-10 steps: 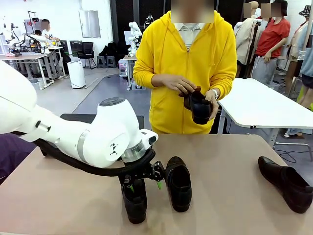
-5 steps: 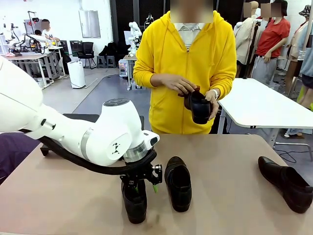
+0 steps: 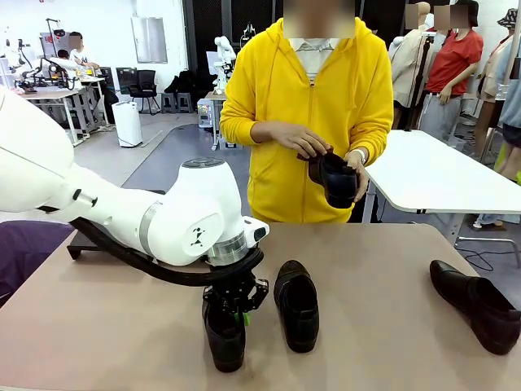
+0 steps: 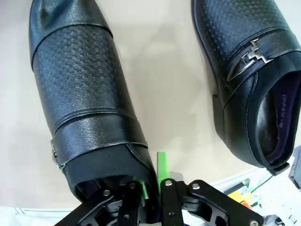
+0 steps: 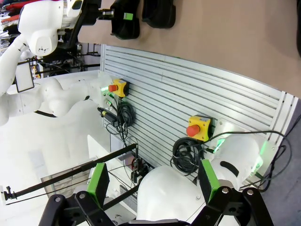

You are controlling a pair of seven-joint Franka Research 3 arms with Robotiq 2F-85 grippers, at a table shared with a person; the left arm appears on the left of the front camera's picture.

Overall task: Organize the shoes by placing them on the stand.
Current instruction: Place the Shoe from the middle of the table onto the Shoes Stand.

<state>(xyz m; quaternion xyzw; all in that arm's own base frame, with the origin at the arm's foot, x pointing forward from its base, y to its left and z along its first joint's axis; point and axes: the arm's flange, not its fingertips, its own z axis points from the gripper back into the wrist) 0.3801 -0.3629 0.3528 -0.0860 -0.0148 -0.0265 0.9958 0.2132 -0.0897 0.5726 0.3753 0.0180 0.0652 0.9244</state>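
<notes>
Narrowed from wide, left hand [image 3: 234, 312] pinches the side rim of near shoe [image 3: 225, 346] beneath it.

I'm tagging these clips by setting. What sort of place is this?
Probably a robotics lab or workshop, not a shoe shop: a white robot arm works at the table, yellow emergency-stop boxes sit on a slatted metal panel, and equipment-laden desks stand behind.

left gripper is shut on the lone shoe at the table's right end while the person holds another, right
No: front view shows the left gripper shut on the left shoe of the middle pair; the person does hold another shoe.
</notes>
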